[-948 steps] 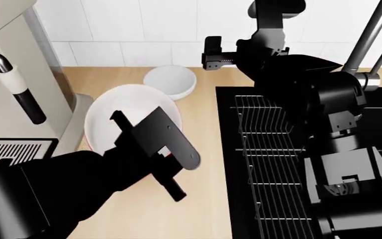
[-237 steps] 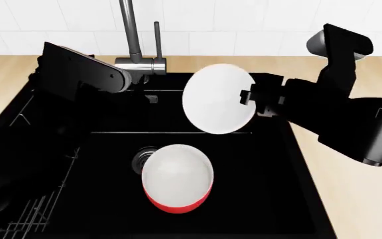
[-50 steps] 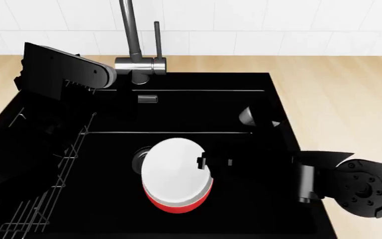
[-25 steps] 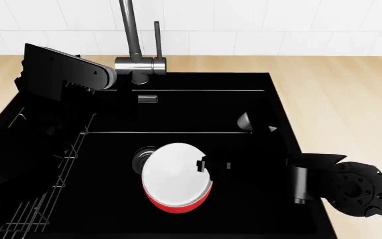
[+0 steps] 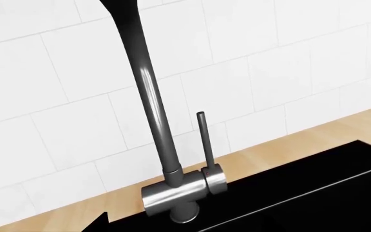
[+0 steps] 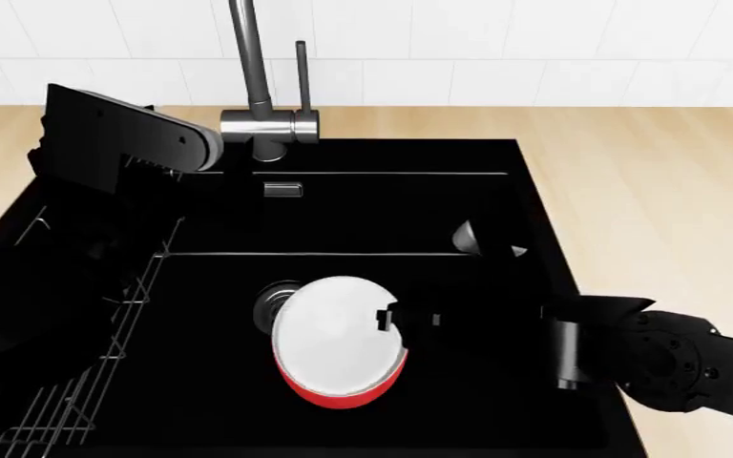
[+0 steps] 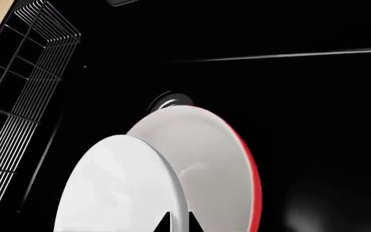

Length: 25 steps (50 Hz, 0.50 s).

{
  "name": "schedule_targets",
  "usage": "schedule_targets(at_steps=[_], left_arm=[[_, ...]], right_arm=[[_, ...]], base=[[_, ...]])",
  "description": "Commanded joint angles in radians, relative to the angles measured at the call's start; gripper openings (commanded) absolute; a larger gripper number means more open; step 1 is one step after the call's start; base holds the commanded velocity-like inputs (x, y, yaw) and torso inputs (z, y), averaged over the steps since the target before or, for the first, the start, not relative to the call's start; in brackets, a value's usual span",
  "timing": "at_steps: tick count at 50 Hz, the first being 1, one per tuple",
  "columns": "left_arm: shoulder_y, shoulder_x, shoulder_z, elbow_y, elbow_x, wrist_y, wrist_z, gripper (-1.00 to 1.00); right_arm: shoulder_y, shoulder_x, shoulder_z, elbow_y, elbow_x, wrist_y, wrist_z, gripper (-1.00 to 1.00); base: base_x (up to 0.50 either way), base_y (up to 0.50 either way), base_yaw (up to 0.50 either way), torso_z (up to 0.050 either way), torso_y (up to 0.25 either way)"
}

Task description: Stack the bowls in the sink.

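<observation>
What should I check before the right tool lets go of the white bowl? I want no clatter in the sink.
1. Red bowl sits in the sink, next to the drain: ok.
2. White bowl is over the red bowl's opening: ok.
3. White bowl is level and seated: not ok, it leans inside the red bowl in the right wrist view.
4. Right tool is at the white bowl's rim: ok; grip itself: cannot tell.
5. Left tool is out of the way: ok, it is well clear of the bowls in the head view.
6. Wire rack is apart from the bowls: ok.
</observation>
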Motion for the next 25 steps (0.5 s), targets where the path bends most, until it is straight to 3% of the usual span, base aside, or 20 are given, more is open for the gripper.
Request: schedule_targets(at_steps=[1, 25], left_arm=[[0.002, 0.0, 0.002, 0.001, 0.0, 0.002, 0.0, 1.0], [0.009, 0.003, 0.011, 0.001, 0.007, 0.008, 0.002, 1.0]], right_arm=[[0.002, 0.0, 0.01, 0.0, -0.027, -0.008, 0.006, 1.0], [0.008, 0.012, 0.017, -0.029, -0.067, -0.021, 0.028, 1.0]], base=[[0.0, 0.0, 0.0, 0.0, 0.0], [0.0, 0.0, 0.0, 0.0, 0.0]])
